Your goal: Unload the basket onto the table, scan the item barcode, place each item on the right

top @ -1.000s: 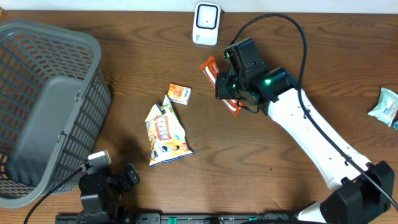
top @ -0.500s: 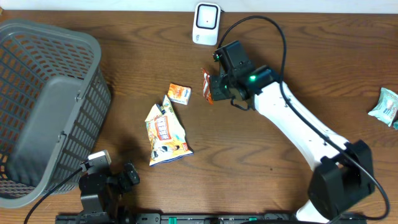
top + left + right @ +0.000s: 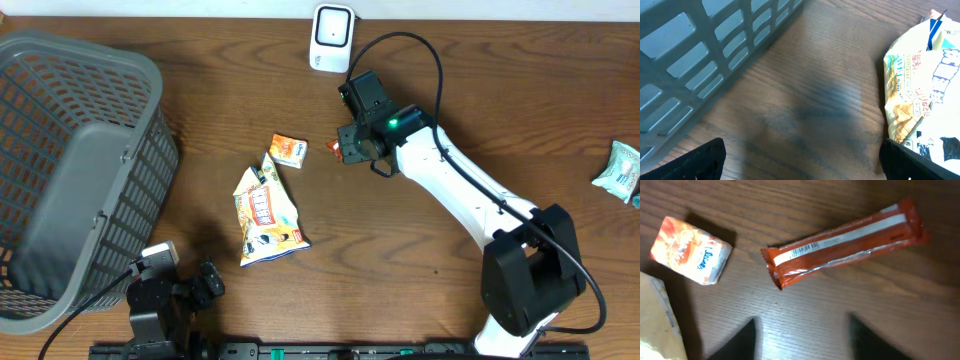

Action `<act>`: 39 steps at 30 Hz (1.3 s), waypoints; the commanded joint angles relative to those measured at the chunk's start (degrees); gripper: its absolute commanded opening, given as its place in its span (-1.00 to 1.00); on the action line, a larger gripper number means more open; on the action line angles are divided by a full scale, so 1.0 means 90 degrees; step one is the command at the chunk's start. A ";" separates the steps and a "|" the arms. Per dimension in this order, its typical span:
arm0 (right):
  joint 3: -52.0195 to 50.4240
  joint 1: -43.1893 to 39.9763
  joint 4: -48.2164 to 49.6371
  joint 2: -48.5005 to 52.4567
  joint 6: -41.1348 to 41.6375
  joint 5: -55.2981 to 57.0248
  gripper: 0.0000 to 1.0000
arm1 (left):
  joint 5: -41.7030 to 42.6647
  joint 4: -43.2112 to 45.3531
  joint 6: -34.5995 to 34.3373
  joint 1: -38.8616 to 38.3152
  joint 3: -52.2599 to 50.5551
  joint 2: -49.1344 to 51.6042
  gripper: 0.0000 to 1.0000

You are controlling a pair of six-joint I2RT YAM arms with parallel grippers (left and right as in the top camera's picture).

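One orange bar (image 3: pixel 840 245), diagonal, barcode (image 3: pixel 805 250) apparently upward

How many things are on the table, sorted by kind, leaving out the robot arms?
Packaged items: 4 (orange bar, small orange pack, yellow bag, pale green packet)
Baskets: 1 (grey basket)
Devices: 1 (white device)
Total: 6
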 commanded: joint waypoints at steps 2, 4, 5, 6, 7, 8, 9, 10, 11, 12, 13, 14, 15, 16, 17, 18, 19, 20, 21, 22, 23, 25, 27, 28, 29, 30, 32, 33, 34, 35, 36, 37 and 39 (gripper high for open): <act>0.0063 -0.0012 -0.0015 0.0002 0.0845 0.0328 0.49 | -0.0053 -0.0291 0.0131 0.0032 -0.0107 -0.0012 0.96; 0.0063 -0.0124 -0.0151 0.0007 0.2098 0.0447 0.74 | -0.0053 -0.0291 0.0131 0.0032 -0.0107 -0.0012 0.96; 0.0063 -0.0185 -0.0151 0.0029 0.2511 0.0464 0.76 | -0.0053 -0.0291 0.0131 0.0032 -0.0107 -0.0012 0.96; 0.0063 -0.0243 -0.0090 0.0056 0.2790 0.0461 0.64 | -0.0053 -0.0291 0.0131 0.0032 -0.0107 -0.0012 0.96; 0.0063 -0.0291 0.0015 0.0092 0.2980 0.0459 0.26 | -0.0053 -0.0291 0.0131 0.0032 -0.0107 -0.0012 0.96; 0.0063 -0.0338 0.0211 0.0160 0.3033 0.0459 -0.25 | -0.0053 -0.0291 0.0131 0.0032 -0.0107 -0.0012 0.96; 0.0063 -0.0364 0.0464 0.0228 0.2951 0.0461 -0.62 | -0.0053 -0.0291 0.0131 0.0032 -0.0107 -0.0012 0.96; 0.0063 -0.0384 0.0772 0.0342 0.2742 0.0459 -0.83 | -0.0053 -0.0291 0.0131 0.0032 -0.0107 -0.0012 0.96; 0.0063 -0.0384 0.1076 0.0457 0.2475 0.0386 -0.98 | -0.0053 -0.0291 0.0131 0.0032 -0.0107 -0.0012 0.96; 0.0063 -0.0381 0.1401 0.0610 0.2132 0.0231 -0.98 | -0.0053 -0.0291 0.0131 0.0032 -0.0107 -0.0012 0.96; 0.0063 -0.0381 0.1678 0.0758 0.1848 0.0061 -0.98 | -0.0053 -0.0291 0.0131 0.0032 -0.0107 -0.0012 0.96; 0.0063 -0.0374 0.1953 0.0923 0.1591 -0.0102 -0.98 | -0.0053 -0.0291 0.0131 0.0032 -0.0107 -0.0012 0.96; 0.0066 -0.0374 0.2212 0.1144 0.1445 -0.0209 -0.98 | -0.0053 -0.0291 0.0131 0.0032 -0.0107 -0.0012 0.96; 0.0066 -0.0376 0.2397 0.1319 0.1428 -0.0214 -0.98 | -0.0053 -0.0291 0.0131 0.0032 -0.0107 -0.0012 0.96; 0.0070 -0.0381 0.2555 0.1503 0.1428 -0.0197 -0.98 | -0.0053 -0.0291 0.0131 0.0032 -0.0107 -0.0012 0.96; 0.0083 -0.0396 0.2659 0.1632 0.1428 -0.0192 -0.98 | -0.0053 -0.0291 0.0131 0.0032 -0.0107 -0.0012 0.96; 0.0085 -0.0420 0.2839 0.1800 0.1426 -0.0187 -0.98 | -0.0053 -0.0291 0.0131 0.0032 -0.0107 -0.0012 0.96; 0.0085 -0.0440 0.2963 0.1889 0.1423 -0.0187 -0.98 | -0.0053 -0.0291 0.0131 0.0032 -0.0107 -0.0012 0.96; 0.0085 -0.0449 0.3028 0.1945 0.1404 -0.0185 -0.98 | -0.0053 -0.0291 0.0131 0.0032 -0.0107 -0.0012 0.96; 0.0085 -0.0464 0.3033 0.1970 0.1409 -0.0185 -0.98 | -0.0053 -0.0291 0.0131 0.0032 -0.0107 -0.0012 0.96; 0.0085 -0.0466 0.2968 0.1974 0.1411 -0.0185 -0.98 | -0.0053 -0.0291 0.0131 0.0032 -0.0107 -0.0012 0.96; 0.0085 -0.0466 0.2671 0.1982 0.1409 -0.0194 -0.98 | -0.0053 -0.0291 0.0131 0.0032 -0.0107 -0.0012 0.96; 0.0085 -0.0440 0.2159 0.1979 0.1399 -0.0277 -0.98 | -0.0053 -0.0291 0.0131 0.0032 -0.0107 -0.0012 0.96; 0.0085 -0.0420 0.1863 0.1979 0.1350 -0.0347 -0.98 | -0.0053 -0.0291 0.0131 0.0032 -0.0107 -0.0012 0.96; 0.0085 -0.0401 0.1579 0.1979 0.1275 -0.0427 -0.98 | -0.0053 -0.0291 0.0131 0.0032 -0.0107 -0.0012 0.96; 0.0085 -0.0379 0.1302 0.1979 0.1120 -0.0522 -0.98 | -0.0053 -0.0291 0.0131 0.0032 -0.0107 -0.0012 0.96; 0.0085 -0.0342 0.0877 0.1965 0.0597 -0.0748 -0.98 | -0.0053 -0.0291 0.0131 0.0032 -0.0107 -0.0012 0.96; 0.0085 -0.0325 0.0690 0.1950 0.0350 -0.0855 -0.98 | -0.0053 -0.0291 0.0131 0.0032 -0.0107 -0.0012 0.96; 0.0085 -0.0308 0.0617 0.1936 0.0163 -0.0860 -0.98 | -0.0053 -0.0291 0.0131 0.0032 -0.0107 -0.0012 0.96; 0.0085 -0.0296 0.0403 0.1885 0.0148 -0.0882 -0.98 | -0.0053 -0.0291 0.0131 0.0032 -0.0107 -0.0012 0.96; 0.0085 -0.0296 0.0272 0.1841 0.0146 -0.0879 -0.98 | -0.0053 -0.0291 0.0131 0.0032 -0.0107 -0.0012 0.96; 0.0085 -0.0299 0.0151 0.1809 0.0136 -0.0857 -0.98 | -0.0053 -0.0291 0.0131 0.0032 -0.0107 -0.0012 0.96; 0.0085 -0.0306 -0.0121 0.1732 0.0100 -0.0852 -0.98 | -0.0053 -0.0291 0.0131 0.0032 -0.0107 -0.0012 0.96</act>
